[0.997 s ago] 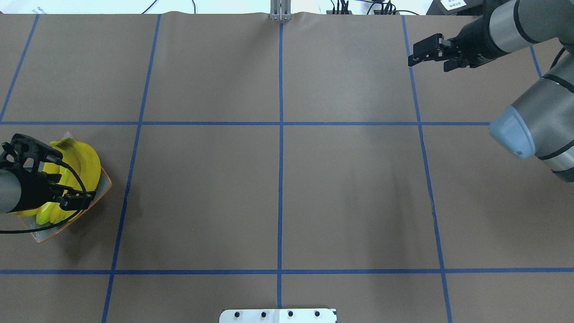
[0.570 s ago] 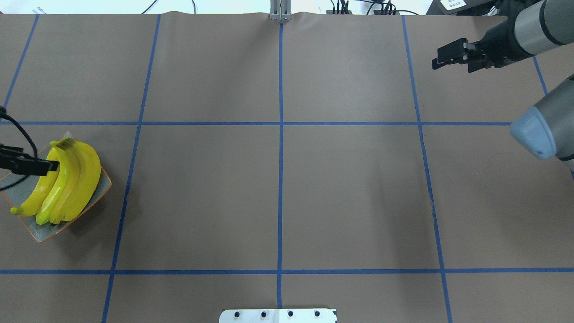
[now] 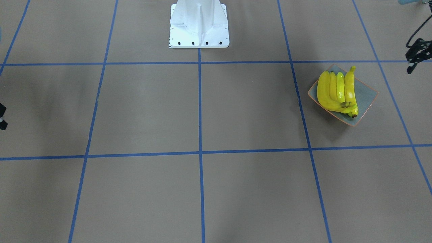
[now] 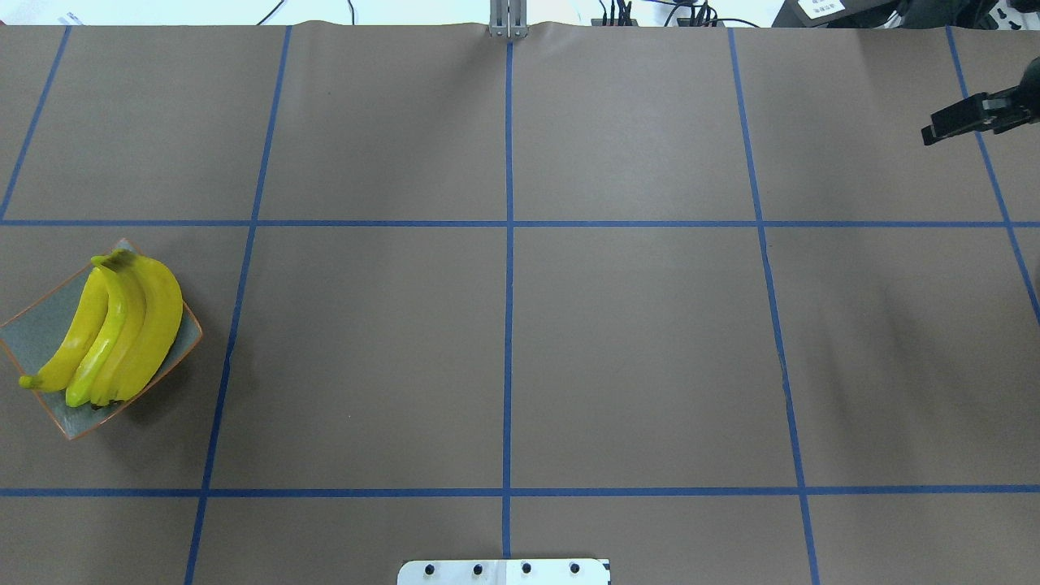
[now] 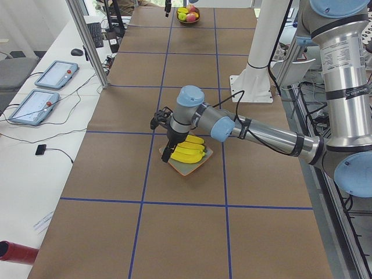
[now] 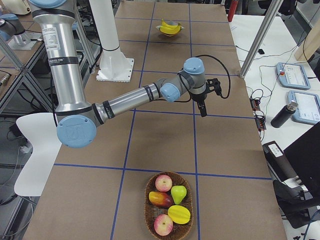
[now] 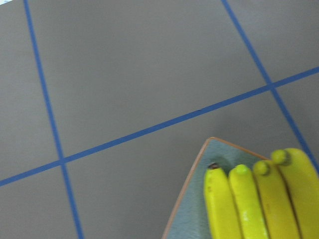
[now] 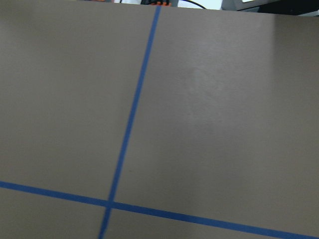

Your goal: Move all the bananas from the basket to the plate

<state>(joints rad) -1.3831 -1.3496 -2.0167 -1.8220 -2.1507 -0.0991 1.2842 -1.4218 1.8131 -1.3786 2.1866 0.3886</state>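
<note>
Nothing legible: print on the white label (image 4: 821, 6), upper right of the overhead view, and on a printed strip (image 6: 53, 36), upper left of the right-side view, is too small.

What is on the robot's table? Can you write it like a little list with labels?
bananas: four, yellow, side by side on the plate
plate: grey-blue, orange rim, on the robot's left part of the table
basket: wicker, at the table's end on the robot's right; other fruit inside, no banana showing
left end effector: raised near the plate, holding nothing; open or shut unclear
right end effector: over bare table, far from the plate, holding nothing; open or shut unclear
</note>
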